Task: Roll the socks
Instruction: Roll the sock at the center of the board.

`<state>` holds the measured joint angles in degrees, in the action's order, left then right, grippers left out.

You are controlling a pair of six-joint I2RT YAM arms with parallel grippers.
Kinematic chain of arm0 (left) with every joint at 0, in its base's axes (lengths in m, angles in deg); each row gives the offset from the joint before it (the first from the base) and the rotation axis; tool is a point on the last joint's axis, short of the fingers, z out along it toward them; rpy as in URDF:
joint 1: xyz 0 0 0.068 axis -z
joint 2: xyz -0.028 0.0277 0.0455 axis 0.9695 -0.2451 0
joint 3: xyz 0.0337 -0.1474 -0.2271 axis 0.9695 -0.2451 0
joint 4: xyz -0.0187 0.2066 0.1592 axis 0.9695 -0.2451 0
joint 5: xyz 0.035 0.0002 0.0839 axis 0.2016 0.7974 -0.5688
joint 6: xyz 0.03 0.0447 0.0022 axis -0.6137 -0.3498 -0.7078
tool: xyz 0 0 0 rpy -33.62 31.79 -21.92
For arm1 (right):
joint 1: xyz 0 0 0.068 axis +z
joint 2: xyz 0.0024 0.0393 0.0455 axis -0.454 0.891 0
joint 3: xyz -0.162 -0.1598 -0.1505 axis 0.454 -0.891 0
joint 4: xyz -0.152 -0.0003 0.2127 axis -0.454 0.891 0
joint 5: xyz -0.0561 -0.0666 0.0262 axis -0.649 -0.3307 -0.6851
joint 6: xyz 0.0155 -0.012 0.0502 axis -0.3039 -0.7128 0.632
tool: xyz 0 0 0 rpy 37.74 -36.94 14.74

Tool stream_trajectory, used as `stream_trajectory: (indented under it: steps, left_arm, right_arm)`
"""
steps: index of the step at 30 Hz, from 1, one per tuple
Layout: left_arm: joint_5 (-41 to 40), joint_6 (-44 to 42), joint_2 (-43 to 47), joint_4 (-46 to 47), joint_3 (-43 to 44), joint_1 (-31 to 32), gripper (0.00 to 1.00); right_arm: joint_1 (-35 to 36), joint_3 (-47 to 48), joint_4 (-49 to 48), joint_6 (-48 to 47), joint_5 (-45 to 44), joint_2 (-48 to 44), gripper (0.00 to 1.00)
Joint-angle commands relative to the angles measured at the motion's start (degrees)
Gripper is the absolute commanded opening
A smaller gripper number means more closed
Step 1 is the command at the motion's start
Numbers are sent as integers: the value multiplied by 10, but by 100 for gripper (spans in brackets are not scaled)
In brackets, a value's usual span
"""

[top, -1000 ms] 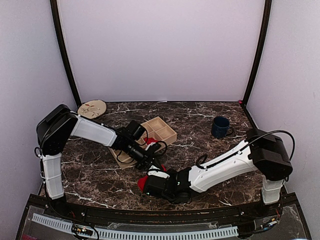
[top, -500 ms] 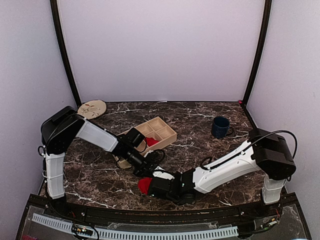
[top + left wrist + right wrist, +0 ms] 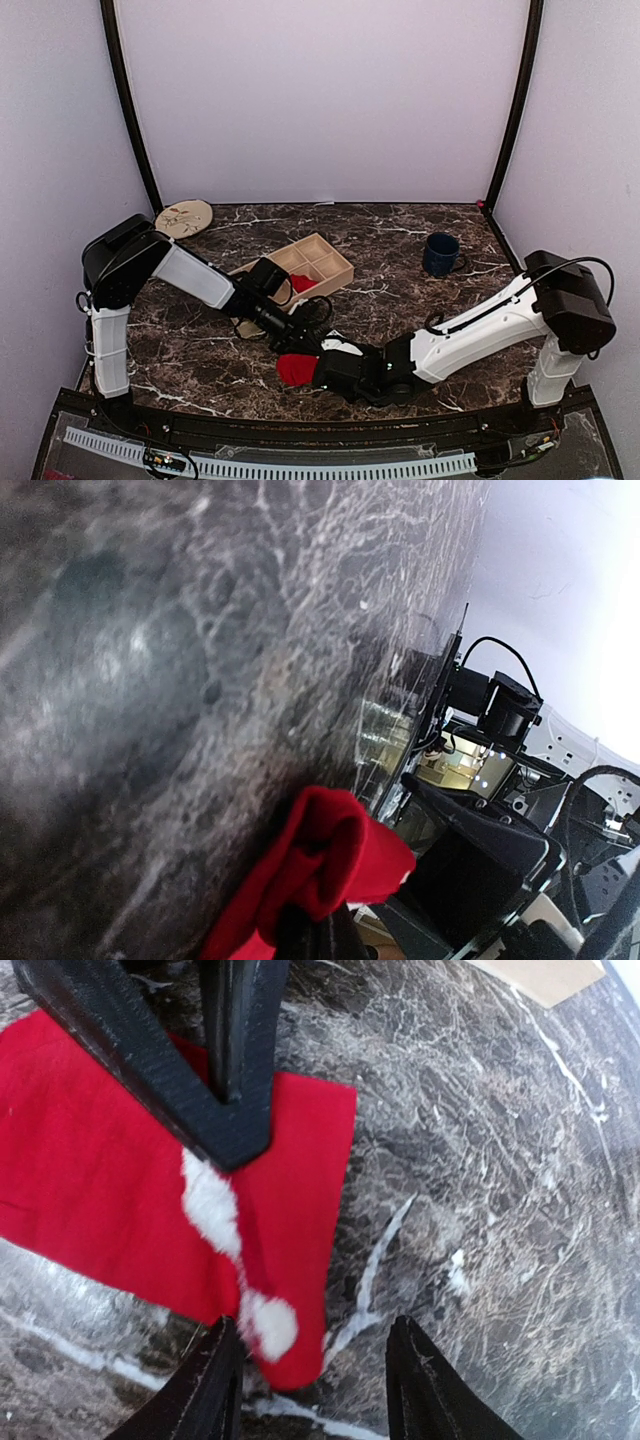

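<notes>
Lower centre of the overhead view: the red sock (image 3: 294,370) lies on the marble table (image 3: 180,340). Left gripper (image 3: 236,1125) — jaws clenched on the sock, seemingly at a fold. Right gripper (image 3: 312,1340) — jaws parted, gripping nothing — straddles the sock's lower right corner in the wrist view.

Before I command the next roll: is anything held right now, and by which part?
The left gripper, fingers shut, pinches the red fabric sock with white trim near its trimmed end. The right gripper is open, holding nothing.
</notes>
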<state>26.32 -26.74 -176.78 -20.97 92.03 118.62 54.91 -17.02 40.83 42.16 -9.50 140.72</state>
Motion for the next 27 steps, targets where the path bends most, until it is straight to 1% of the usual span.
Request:
stream_trajectory:
  steps: [1, 9, 13, 16, 23, 27]
  left_arm:
    - [-4, -1, -10, 38, -15, -3, 0]
    - [-13, -5, -13, 74, -37, -4, 0]
    - [-19, -12, -13, 92, -51, -6, 0]
    - [-25, -12, -13, 124, -67, -7, 0]
    - [-40, 9, -15, 226, -106, -8, 0]
    - [-54, 32, -18, 297, -129, -8, 0]
  right_arm:
    - [-2, -24, -16, 51, 50, -43, 47]
    - [-2, -68, -41, 117, 97, -113, 50]
    - [-8, -87, -62, 160, 114, -141, 57]
    - [-25, -110, -94, 205, 140, -172, 58]
    - [-87, -192, -212, 321, 215, -217, 59]
    - [-121, -232, -293, 392, 259, -209, 61]
